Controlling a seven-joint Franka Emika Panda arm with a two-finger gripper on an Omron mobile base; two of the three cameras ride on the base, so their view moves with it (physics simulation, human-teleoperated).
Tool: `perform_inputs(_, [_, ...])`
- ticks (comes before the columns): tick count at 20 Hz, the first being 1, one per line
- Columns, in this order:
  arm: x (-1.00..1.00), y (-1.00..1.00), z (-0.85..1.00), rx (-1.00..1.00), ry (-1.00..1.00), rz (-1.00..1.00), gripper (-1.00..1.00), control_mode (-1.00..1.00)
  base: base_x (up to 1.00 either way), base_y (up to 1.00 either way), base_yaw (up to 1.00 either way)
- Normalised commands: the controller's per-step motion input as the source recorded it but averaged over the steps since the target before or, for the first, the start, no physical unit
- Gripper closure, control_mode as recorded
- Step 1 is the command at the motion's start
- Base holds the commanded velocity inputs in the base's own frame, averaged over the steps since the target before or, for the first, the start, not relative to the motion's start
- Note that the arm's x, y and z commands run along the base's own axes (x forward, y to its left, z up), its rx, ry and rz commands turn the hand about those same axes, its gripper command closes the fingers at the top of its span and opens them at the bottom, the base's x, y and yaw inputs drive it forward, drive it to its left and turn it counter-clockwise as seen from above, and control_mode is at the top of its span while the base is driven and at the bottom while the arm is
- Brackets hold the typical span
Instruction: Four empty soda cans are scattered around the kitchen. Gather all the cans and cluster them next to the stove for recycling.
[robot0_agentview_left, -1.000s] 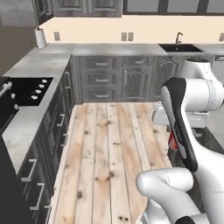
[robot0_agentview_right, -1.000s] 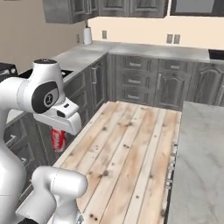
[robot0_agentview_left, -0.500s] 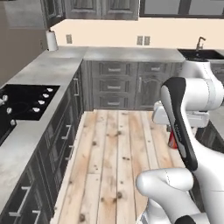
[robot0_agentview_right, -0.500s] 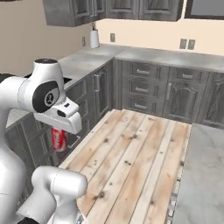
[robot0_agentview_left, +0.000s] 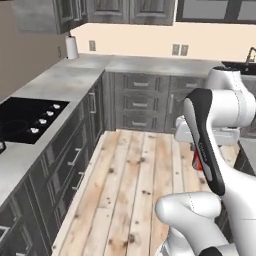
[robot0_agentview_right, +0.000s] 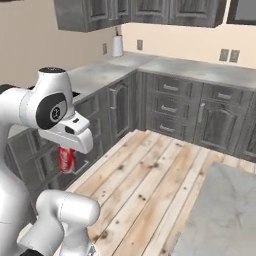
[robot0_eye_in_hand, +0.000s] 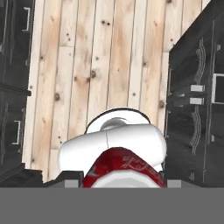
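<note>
Red and silver, a soda can (robot0_agentview_right: 66, 159) hangs upright in the closed fingers of the gripper (robot0_agentview_right: 67, 156), held tucked under the arm's wrist above the plank floor (robot0_agentview_left: 131, 190) as the mobile robot stands mid-kitchen; in the hand view the can (robot0_eye_in_hand: 124, 168) sits at the bottom of the picture, between the fingers. The step in hand appears to be the carry: one can secured, not yet delivered. The black stove (robot0_agentview_left: 27, 116) lies well off to the left of the fingers, set into the grey marble counter (robot0_agentview_left: 60, 85), with its white knobs along the near edge. The next move likely calls for bringing the base closer to that counter run, then lifting the can above the counter edge and setting it down on bare marble just beside the cooktop, not on the glass. Open floor runs ahead of the fingers toward the corner cabinets (robot0_agentview_left: 142, 102); the dark cabinet fronts (robot0_agentview_right: 107, 112) to the left and a second counter (robot0_agentview_right: 225, 210) to the right hem the aisle, so the swing wants clearance from both edges
</note>
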Motion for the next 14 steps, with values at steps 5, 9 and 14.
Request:
perform_inputs(5, [0.00,0.00,0.00,0.00,0.00,0.00,1.00,1.00,0.58,-0.54,0.31])
perform_inputs(9, [0.00,0.00,0.00,0.00,0.00,0.00,1.00,1.00,0.79,-0.20,0.28])
perform_inputs(14, [0.00,0.00,0.00,0.00,0.00,0.00,1.00,1.00,0.94,-0.22,0.20])
